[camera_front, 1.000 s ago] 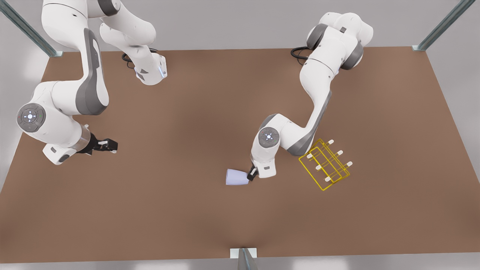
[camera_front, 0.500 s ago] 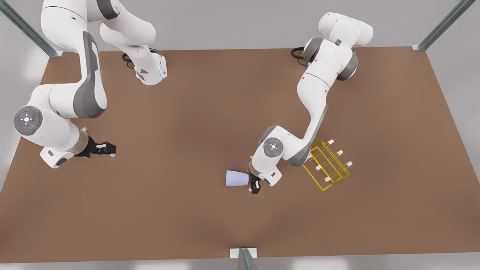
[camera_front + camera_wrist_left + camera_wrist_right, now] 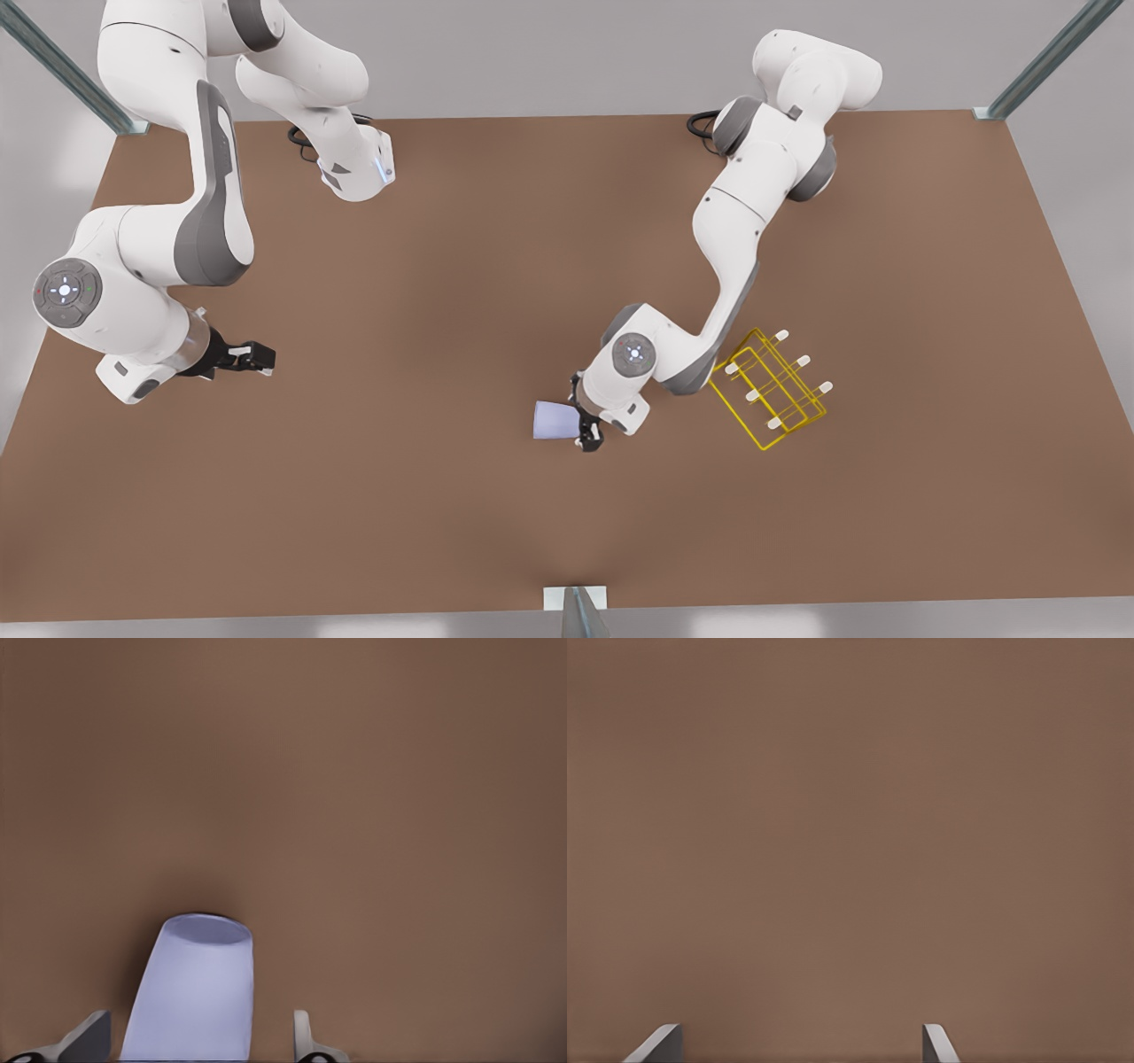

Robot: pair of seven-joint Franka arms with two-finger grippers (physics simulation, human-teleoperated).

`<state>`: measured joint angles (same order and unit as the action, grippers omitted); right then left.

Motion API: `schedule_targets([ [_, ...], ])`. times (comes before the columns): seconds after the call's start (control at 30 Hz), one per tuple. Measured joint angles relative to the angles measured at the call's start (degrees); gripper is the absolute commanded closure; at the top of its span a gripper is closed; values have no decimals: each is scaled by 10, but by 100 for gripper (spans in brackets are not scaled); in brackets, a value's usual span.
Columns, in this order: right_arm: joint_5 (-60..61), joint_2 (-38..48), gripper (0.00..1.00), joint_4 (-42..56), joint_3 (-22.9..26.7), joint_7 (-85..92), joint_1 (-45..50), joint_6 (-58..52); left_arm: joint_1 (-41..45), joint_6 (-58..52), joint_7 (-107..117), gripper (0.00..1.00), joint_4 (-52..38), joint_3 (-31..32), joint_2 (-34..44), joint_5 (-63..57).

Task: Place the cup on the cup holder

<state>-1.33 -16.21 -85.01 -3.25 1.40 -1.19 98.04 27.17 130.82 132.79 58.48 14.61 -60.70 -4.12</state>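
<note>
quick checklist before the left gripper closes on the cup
1. Cup between the left gripper's fingers: ok, one finger shows on each side.
2. Fingers open with a gap on both sides of the cup: ok.
3. Cup centred: not ok, it sits nearer one finger.
4. Cup lying on its side on the table: ok.
5. Holder free of cups, on the front view's right of the cup: ok.
6. Right gripper open, waiting far off on the front view's left: ok.

Brown table [image 3: 496,266] w/ grey wall [image 3: 549,53] on far side; metal posts [image 3: 1045,62] at corners.
</note>
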Motion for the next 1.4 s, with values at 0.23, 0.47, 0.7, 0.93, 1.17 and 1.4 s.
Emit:
schedule_targets([
  [0.23,1,0,0,0,0,0,0,-1,-10,34,13,0,5,12,-9,0],
  [0.47,1,0,0,-1,0,0,-1,-3,-11,54,21,0,8,21,-22,1],
  [0.7,2,-2,0,0,-1,0,-1,-3,-9,75,27,0,9,21,-38,0],
  [0.93,2,-3,0,0,-1,0,0,-1,-6,82,31,0,9,21,-42,0],
  [1.17,2,-3,0,-1,-1,0,-1,0,-5,94,34,0,8,21,-51,0],
  [1.4,2,-3,0,0,-1,0,-1,1,4,98,36,0,20,21,-53,0],
])
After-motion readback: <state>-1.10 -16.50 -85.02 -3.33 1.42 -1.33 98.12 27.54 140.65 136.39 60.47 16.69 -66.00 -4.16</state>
